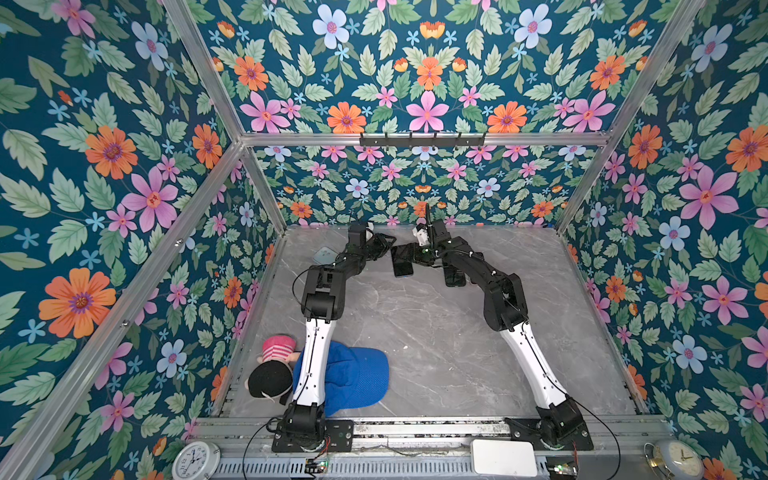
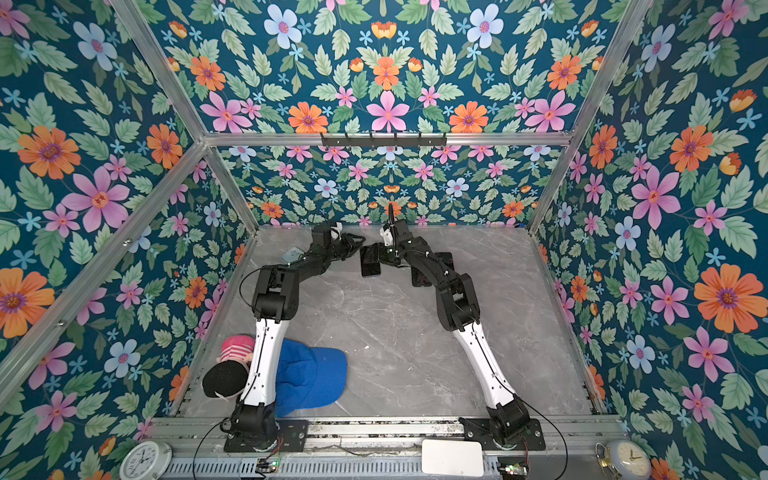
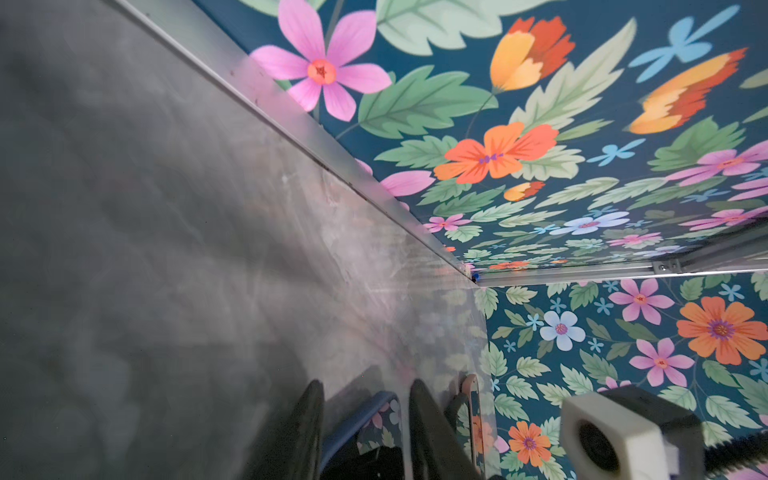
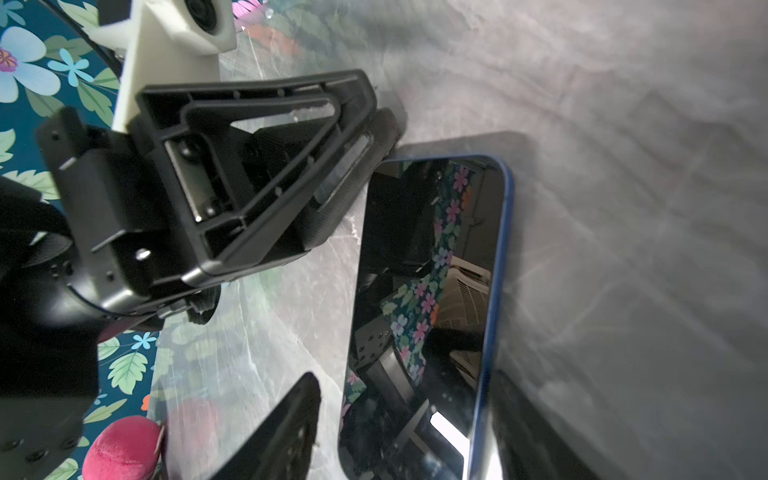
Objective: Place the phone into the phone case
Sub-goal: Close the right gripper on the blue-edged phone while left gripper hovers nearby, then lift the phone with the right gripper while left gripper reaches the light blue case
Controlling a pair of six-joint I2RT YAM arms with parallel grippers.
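While the phone [image 4: 428, 291] lies screen-up on the table [image 4: 623, 208], we note right gripper [image 4: 407, 380] jaws spread astride it, left gripper [image 3: 365, 395] at its corner, grip undetermined.

A phone [image 1: 402, 268] lies on the table [image 1: 415, 332] (far end, between left arm [image 1: 320, 295] and right arm [image 1: 505, 299]). A cap [image 1: 357, 378] lies front left.

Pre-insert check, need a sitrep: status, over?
Left gripper: jaws apart at far corner of phone, grip unclear. Right gripper: jaws open, astride it. Phone flat on table, screen up, uncased. Grippers crowd each other.
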